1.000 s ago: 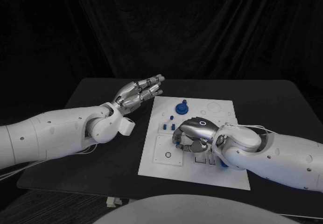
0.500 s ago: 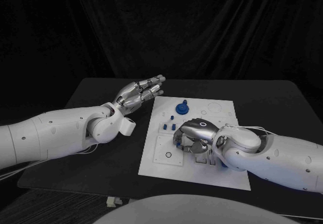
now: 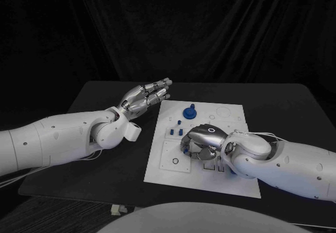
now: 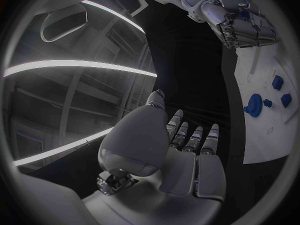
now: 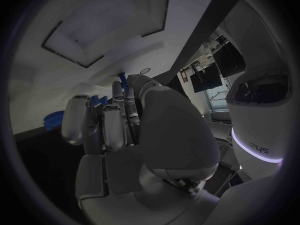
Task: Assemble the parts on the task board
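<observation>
Since a second ago my right hand (image 3: 201, 141) has stayed curled, low over the board (image 3: 231, 109); whether it's grasping a blue piece, can't tell. Left hand (image 3: 145, 97) hovers released beside it. Risk: fingers knocking the blue knob (image 3: 189, 112) or pegs (image 3: 175, 131).

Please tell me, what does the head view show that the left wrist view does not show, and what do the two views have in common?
Head view alone: the whole black table, both white arms coming in from the sides, and the near part of the task board with its outlined recesses.

Left wrist view alone: the inner side of the left hand, fingers apart and holding nothing.

Both: the left hand beside the board's far corner, the right hand curled down over the board's middle, and the round blue part with smaller blue parts near it.
</observation>
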`<state>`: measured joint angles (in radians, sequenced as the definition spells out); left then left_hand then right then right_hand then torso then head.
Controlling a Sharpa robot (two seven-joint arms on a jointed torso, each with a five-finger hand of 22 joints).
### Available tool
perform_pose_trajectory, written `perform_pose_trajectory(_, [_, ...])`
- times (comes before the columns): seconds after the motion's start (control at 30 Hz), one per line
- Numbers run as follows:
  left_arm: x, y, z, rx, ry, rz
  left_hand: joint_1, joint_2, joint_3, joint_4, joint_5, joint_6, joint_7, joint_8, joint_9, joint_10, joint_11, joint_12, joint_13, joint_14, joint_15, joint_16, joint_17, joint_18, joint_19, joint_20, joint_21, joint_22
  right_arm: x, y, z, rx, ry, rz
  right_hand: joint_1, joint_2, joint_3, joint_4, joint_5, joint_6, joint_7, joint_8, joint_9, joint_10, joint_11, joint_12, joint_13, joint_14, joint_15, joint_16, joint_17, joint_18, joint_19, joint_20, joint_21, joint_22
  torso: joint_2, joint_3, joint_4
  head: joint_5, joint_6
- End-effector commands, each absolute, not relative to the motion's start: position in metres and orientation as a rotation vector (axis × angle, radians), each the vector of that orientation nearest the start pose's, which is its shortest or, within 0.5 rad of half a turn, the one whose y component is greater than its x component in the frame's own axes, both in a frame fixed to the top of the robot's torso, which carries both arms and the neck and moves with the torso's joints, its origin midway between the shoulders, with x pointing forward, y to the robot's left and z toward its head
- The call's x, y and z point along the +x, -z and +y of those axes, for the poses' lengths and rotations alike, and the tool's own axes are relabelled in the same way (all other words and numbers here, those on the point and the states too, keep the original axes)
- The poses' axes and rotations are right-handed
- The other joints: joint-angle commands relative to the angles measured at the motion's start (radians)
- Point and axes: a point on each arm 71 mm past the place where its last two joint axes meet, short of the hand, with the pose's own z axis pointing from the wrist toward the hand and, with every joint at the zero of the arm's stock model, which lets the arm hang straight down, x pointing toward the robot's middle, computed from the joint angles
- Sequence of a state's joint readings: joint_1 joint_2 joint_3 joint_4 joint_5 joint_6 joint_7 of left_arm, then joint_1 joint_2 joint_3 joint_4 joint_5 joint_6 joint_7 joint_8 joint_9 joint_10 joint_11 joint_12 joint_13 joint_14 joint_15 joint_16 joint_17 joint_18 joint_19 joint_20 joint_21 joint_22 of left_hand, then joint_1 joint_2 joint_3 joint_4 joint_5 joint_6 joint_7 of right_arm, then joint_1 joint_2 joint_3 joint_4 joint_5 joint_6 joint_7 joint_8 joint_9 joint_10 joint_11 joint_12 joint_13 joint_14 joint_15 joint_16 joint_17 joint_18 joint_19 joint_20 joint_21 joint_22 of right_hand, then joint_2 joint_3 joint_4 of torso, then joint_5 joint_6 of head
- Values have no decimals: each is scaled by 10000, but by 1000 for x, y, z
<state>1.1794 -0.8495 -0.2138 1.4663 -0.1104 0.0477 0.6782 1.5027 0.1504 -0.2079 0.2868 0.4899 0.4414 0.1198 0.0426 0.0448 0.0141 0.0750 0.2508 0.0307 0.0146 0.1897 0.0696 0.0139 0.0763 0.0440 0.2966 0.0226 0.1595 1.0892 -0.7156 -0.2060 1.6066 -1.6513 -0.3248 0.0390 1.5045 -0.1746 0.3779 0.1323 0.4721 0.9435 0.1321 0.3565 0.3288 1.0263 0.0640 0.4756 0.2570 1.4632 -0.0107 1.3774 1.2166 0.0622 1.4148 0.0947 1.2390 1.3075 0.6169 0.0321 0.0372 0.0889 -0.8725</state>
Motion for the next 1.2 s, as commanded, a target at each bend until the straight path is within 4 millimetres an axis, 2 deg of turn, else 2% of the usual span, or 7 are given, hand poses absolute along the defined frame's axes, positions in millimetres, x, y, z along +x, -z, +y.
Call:
perform_pose_trajectory(0.03, [457,229,212,-8625,19098,14922,62,-1,0,-76,60,34,9,41,10,20,81,40,11,-31,71,36,14,-93,58,-10,23,9,393,275,-104,-5873,-9276,17339,19,54,1,-85,-51,-87,-6,43,15,52,-8,62,12,-103,-3,-58,-24,152,-62,0,-40,1607,3,1,-1,12,-2])
perform_pose_trajectory(0.3, [457,230,212,-8635,19106,14951,73,4,2,-76,66,27,14,40,9,19,86,40,11,-29,83,41,15,-94,59,-10,23,6,393,275,-104,-5890,-9226,17221,47,75,10,-111,-172,-103,-2,56,29,20,0,65,16,-130,5,-81,-66,160,-92,7,-88,1594,1,1,0,9,-2])
perform_pose_trajectory(0.33, [457,230,211,-8636,19109,14956,73,4,2,-76,66,27,14,40,9,19,86,40,11,-29,83,41,15,-94,59,-10,23,6,393,275,-104,-5889,-9218,17192,62,93,6,-126,-315,-101,1,75,44,13,4,80,25,-140,8,-85,-78,159,-96,12,-86,1596,1,0,-1,14,-2])
perform_pose_trajectory(0.73, [456,231,210,-8657,19128,15021,86,11,7,-77,75,31,18,40,10,19,90,38,11,-27,95,46,16,-96,60,-9,24,7,392,273,-104,-5856,-9092,16789,231,215,26,-233,-756,-78,-1,154,100,2,-9,162,70,-172,1,-105,-144,174,-133,9,-149,1580,2,0,-1,33,-2])
perform_pose_trajectory(1.2, [456,232,210,-8681,19124,15066,114,26,17,-80,88,32,26,40,10,18,99,42,12,-23,119,62,18,-100,65,-9,26,10,393,274,-102,-5873,-9052,16789,247,265,-6,-224,-1059,-97,1,177,121,-14,-9,196,89,-241,5,-196,-309,200,-200,13,-280,1541,3,0,0,54,-2])
